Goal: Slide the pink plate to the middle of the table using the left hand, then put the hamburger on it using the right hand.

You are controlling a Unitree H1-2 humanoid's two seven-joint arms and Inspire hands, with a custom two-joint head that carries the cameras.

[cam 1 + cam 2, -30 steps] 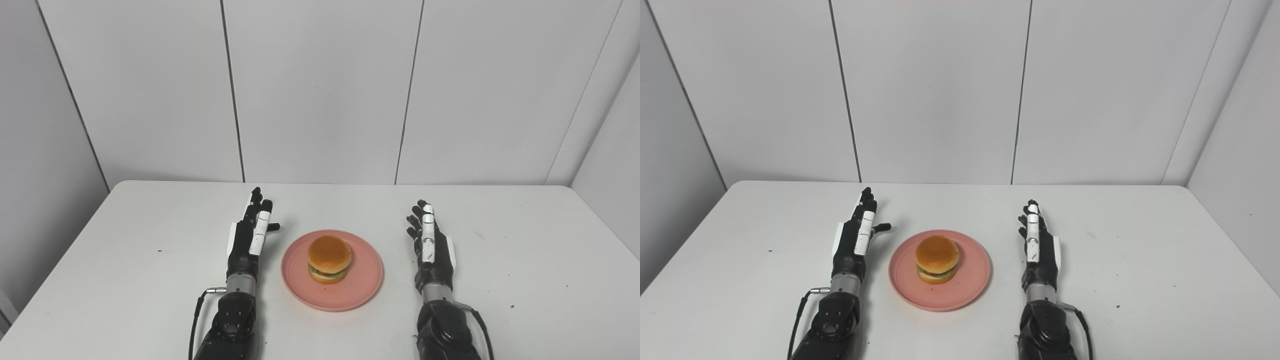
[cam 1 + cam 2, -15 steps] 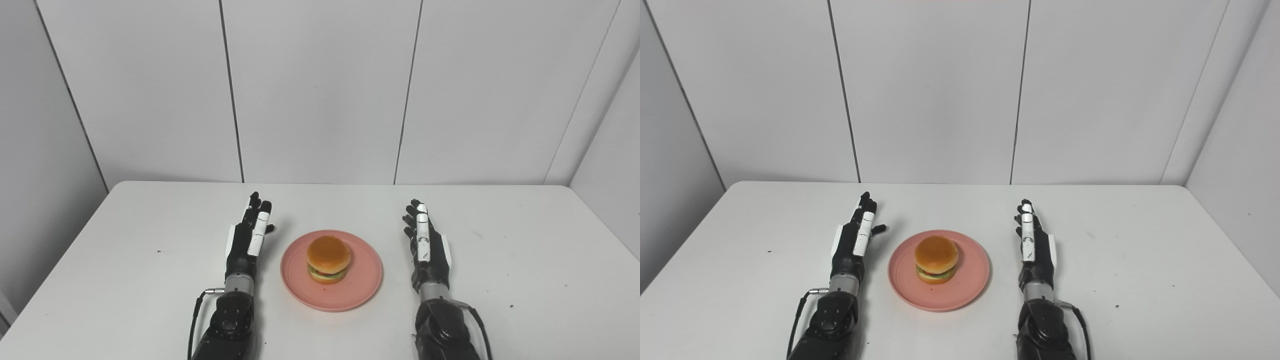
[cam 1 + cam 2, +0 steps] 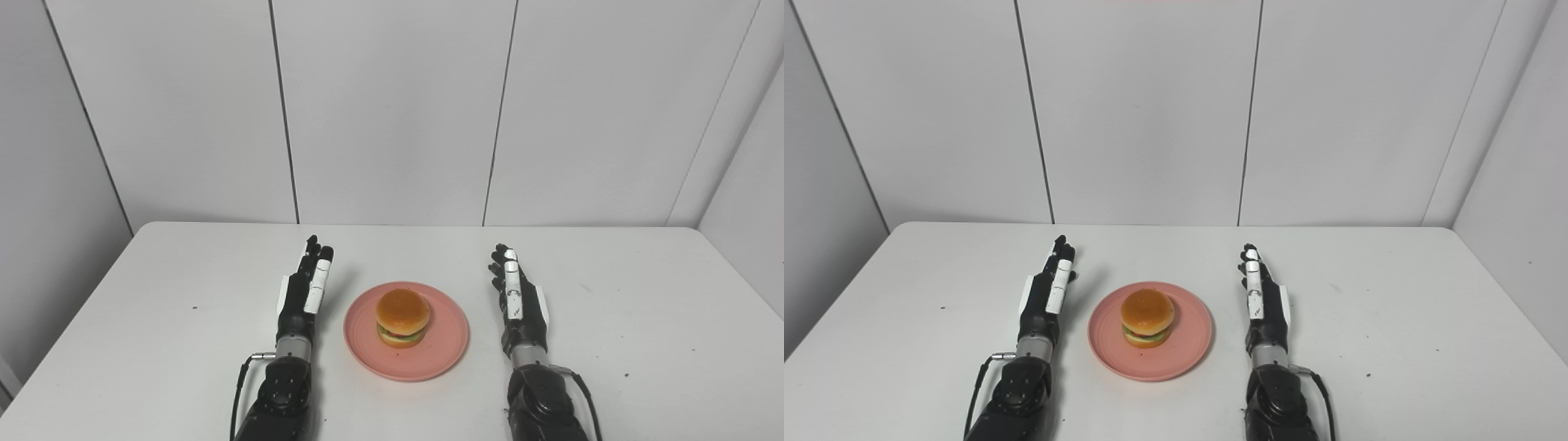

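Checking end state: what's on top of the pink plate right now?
One hamburger sits upright near the middle of the pink plate, bun on top, green filling showing. Bare rim shows all round it. The patch of plate under the burger is hidden. Both hands are off the plate.

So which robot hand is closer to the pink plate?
Left, slightly. The left hand sits open just off the pink plate on its left side, and the right hand sits open a bit farther off its right side.
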